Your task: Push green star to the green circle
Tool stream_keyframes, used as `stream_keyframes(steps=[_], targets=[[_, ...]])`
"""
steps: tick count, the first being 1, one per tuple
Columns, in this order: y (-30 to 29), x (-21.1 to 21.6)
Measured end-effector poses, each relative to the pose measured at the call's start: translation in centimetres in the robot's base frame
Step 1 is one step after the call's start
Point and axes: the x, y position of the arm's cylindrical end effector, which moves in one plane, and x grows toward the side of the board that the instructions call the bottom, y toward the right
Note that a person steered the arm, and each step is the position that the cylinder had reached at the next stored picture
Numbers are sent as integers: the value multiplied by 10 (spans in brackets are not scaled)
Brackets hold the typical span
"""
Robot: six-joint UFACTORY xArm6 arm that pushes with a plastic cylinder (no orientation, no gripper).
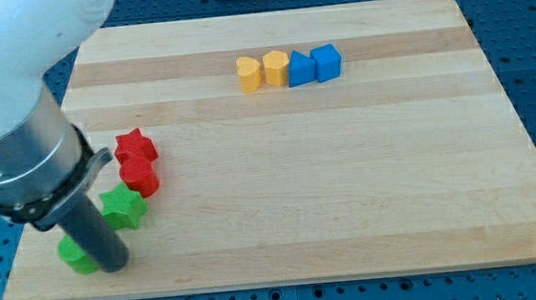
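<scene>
While near bottom-left edge, green star (124, 207) close to green circle (77, 253)

Two red blocks (138, 162) sit left; yellow (262, 72) and blue blocks (315, 65) line the top.

Your tip (114, 267) touches green circle block (77, 253); green star block (124, 207) just above-right, below two red blocks (138, 162).

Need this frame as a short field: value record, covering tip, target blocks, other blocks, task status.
tip: my tip at the board's lower left, against the green circle's right side
green circle: partly hidden behind the rod
green star: just above-right of the circle, close; contact unclear
red blocks: red star above red block, touching
top row: two yellow blocks, two blue blocks
status: star near circle, contact unconfirmed
</scene>
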Motion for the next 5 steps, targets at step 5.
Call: stream_keyframes(steps=[5], targets=[[86,-56]])
